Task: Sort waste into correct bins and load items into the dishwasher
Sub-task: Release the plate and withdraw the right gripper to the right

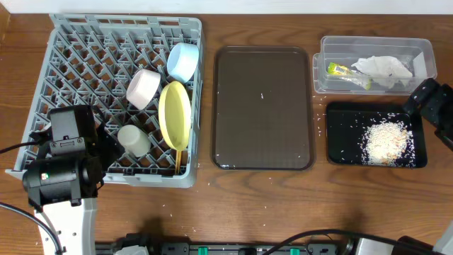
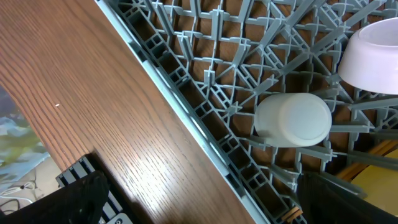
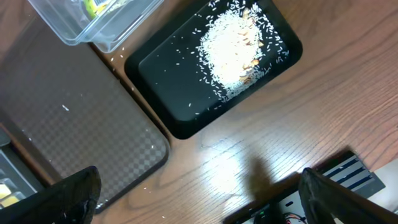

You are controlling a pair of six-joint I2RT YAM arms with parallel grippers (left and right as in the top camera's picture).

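Note:
The grey dish rack [image 1: 71, 42] at the left holds the light blue bowl [image 1: 183, 61], the pinkish-white bowl [image 1: 144, 88], the pale yellow plate [image 1: 175, 113] standing on edge, the cream cup [image 1: 133, 139] and the wooden chopsticks [image 1: 178, 161]. The clear tub [image 1: 425, 49] holds the white napkin [image 1: 384, 68] and the yellow-green wrapper [image 1: 347, 73]. The black tray [image 1: 340, 134] holds the white rice grains with a few brownish bits. My left gripper [image 2: 199, 202] is open and empty over the rack's front-left edge [image 2: 205, 134], near the cup [image 2: 292, 119]. My right gripper [image 3: 199, 196] is open and empty above the table, beside the black tray [image 3: 161, 74].
The brown serving tray [image 1: 262, 106] lies between the rack and the bins, with a few stray rice grains on and around it. My left arm [image 1: 60, 170] is at the rack's front-left corner. My right arm [image 1: 433, 103] hangs over the right ends of the two bins.

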